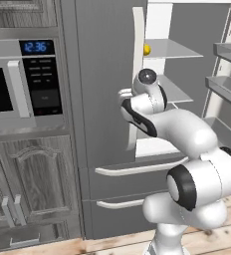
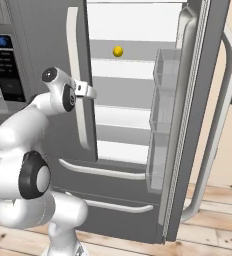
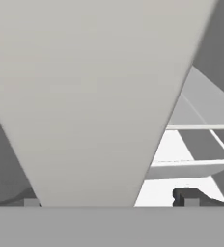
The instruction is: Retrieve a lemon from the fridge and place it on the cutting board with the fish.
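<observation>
My gripper straddles the fridge handle, fingers spread wide either side. The right base view shows the lemon whole at 12 o'clock on a shelf; the left view half hides it behind the handle.

The fridge looks matt grey metal, its shelves clear and glassy. The lemon is smooth yellow. Floor is pale wood planking.

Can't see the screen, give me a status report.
Gripper at left door handle, state unclear. Lemon on upper fridge shelf. Right door open.
</observation>
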You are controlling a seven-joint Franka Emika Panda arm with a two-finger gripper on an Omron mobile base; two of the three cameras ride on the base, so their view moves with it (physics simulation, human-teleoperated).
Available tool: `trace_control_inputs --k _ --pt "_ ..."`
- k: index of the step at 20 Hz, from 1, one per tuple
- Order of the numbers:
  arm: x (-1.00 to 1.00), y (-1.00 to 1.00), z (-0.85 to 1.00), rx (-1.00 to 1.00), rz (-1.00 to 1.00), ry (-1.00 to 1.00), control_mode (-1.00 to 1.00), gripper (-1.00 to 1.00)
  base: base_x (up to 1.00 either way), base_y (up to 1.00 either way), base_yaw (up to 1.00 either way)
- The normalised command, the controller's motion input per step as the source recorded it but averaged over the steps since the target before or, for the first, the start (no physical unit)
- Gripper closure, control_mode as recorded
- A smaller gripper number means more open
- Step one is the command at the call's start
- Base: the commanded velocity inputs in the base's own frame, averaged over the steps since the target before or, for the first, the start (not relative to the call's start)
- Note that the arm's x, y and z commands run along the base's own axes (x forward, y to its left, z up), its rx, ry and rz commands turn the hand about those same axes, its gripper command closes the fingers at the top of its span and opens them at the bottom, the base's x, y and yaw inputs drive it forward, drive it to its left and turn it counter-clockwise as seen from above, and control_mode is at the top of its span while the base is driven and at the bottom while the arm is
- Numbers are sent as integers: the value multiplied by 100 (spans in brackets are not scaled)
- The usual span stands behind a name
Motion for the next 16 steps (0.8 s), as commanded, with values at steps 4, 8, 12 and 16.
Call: trace_control_inputs --k 4,8,12,16 --pt "31 -4 -17 0 0 -19 -100 -100 0 0 0" --pt "45 -4 0 0 1 -4 -100 100 0 0 0" --pt "52 0 0 0 0 0 -100 100 0 0 0" --pt "20 19 13 -4 -3 10 -100 100 0 0 0"
